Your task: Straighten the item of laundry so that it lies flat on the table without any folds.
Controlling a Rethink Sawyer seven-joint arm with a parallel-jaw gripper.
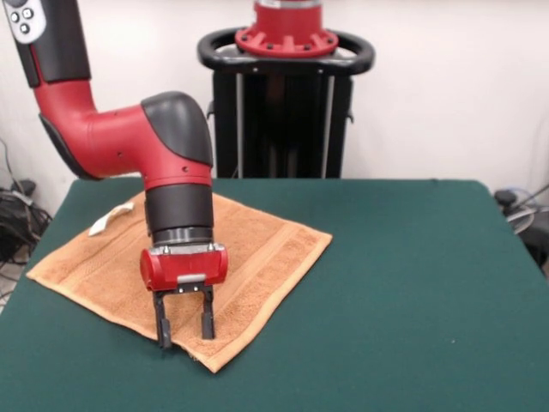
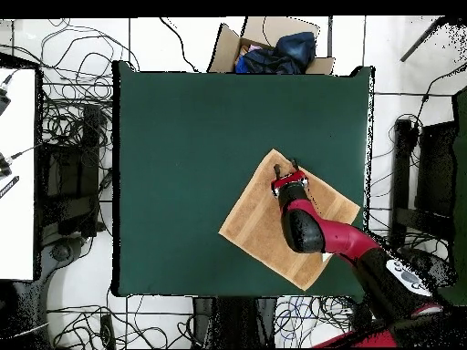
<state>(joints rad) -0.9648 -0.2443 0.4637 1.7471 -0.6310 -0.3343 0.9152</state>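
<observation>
On the dark green table [image 1: 412,283], toward the left side in the front view, the orange-tan towel [image 1: 257,249] is lying spread out and turned like a diamond; its border bands are running along the edges; a small white tag [image 1: 111,216] is sticking out midway along its far-left edge. Above the towel's near corner, the gripper [image 1: 184,330] is pointing down at a slant; its two black fingers [image 1: 163,324] are standing apart with a clear gap between them, gripping nothing; the fingertips are sitting at or just above the cloth near the near edge. In the overhead view, the towel [image 2: 260,228] is occupying the table's [image 2: 182,164] right portion, with the gripper [image 2: 292,173] positioned over one corner.
</observation>
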